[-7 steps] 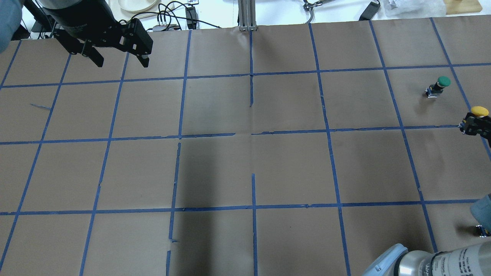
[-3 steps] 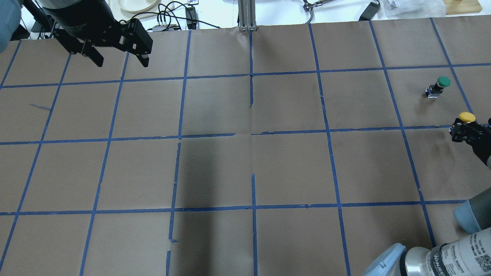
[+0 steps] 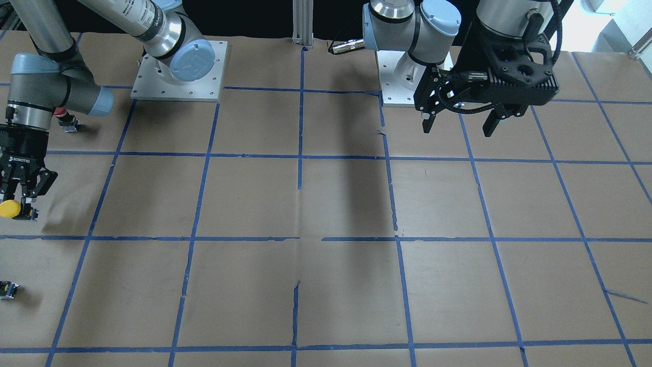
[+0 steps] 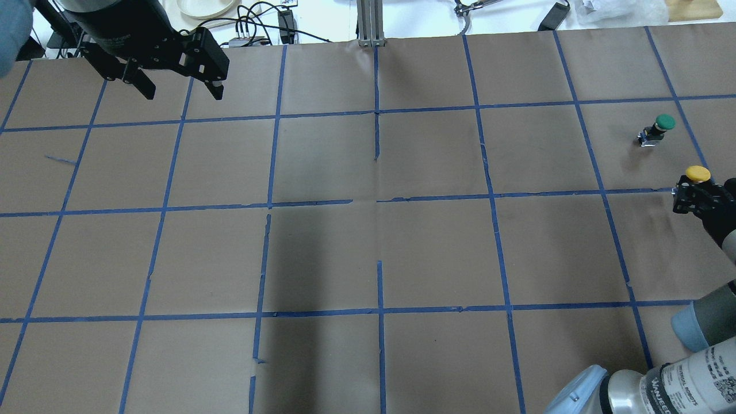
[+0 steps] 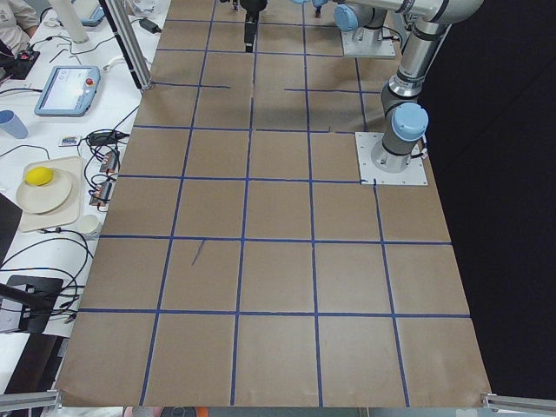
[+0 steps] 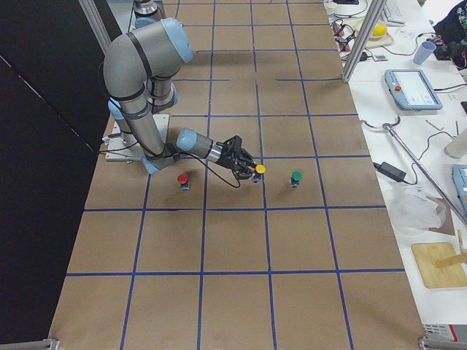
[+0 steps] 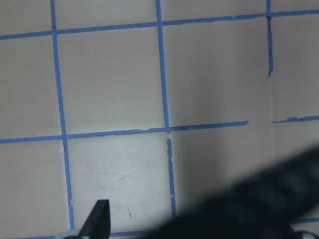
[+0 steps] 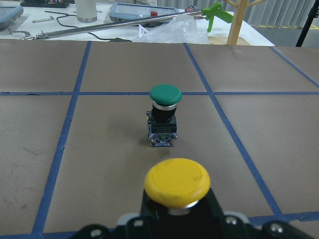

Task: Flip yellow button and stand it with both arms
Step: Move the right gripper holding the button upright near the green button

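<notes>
The yellow button (image 4: 698,173) is upright, cap up, near the table's right edge. My right gripper (image 4: 690,198) is shut on its black base. It also shows in the front-facing view (image 3: 9,209), in the right side view (image 6: 260,169) and close up in the right wrist view (image 8: 177,181). Its base is off the paper. My left gripper (image 4: 183,92) is open and empty, high over the far left of the table, also in the front-facing view (image 3: 458,126). One of its fingertips (image 7: 97,219) shows in the left wrist view.
A green-capped button (image 4: 658,129) stands just beyond the yellow one, also in the right wrist view (image 8: 164,117). A red-capped button (image 6: 182,179) stands near the right arm's base. The table (image 4: 368,247) is brown paper with a blue tape grid. Cables and a plate lie past the far edge.
My right gripper has carried the yellow button a little to the left, toward the table's middle, and the forearm has swung into view. The left arm has not moved.
</notes>
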{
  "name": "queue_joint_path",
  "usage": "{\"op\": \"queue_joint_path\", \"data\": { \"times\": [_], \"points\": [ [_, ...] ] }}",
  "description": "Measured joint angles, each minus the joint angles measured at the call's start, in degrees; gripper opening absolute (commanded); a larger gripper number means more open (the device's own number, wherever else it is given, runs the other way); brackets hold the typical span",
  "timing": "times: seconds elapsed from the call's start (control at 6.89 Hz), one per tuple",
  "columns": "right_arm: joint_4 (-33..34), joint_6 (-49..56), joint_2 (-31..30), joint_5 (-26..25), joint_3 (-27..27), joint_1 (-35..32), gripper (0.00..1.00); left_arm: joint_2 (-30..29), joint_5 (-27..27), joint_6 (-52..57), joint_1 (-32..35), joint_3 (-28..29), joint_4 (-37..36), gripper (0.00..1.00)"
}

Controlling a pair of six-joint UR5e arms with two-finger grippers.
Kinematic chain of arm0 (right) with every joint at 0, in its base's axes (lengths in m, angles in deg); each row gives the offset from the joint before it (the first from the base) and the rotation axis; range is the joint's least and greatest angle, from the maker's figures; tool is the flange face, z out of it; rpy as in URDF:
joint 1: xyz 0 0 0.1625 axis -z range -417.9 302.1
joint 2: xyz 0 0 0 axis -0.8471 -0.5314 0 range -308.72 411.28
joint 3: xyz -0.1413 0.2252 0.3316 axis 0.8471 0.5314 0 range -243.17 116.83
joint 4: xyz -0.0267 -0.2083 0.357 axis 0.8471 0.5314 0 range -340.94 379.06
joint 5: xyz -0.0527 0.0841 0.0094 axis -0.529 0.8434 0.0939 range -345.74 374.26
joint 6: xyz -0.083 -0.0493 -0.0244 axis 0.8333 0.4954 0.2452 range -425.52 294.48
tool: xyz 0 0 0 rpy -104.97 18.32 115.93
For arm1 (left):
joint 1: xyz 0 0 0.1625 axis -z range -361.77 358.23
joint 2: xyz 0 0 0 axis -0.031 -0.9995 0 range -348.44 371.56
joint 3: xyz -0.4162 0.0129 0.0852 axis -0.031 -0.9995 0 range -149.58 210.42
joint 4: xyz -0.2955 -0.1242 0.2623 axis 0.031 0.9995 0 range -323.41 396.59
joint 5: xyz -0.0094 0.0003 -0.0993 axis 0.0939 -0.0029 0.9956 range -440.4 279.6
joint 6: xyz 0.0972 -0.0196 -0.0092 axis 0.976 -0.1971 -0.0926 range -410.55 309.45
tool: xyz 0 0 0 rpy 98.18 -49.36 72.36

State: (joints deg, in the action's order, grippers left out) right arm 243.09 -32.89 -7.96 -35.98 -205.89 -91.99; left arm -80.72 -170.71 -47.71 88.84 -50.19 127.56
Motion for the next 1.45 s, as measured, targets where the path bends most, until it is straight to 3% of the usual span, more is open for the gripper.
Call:
{"op": "queue_joint_path", "data": {
  "times": [1.45],
  "points": [
    [0.99,-0.08,2.34,0.29,-0.30,0.42,0.07,-0.01,0.05,-0.20,0.00,0.10,0.00,1.00]
  ]
}}
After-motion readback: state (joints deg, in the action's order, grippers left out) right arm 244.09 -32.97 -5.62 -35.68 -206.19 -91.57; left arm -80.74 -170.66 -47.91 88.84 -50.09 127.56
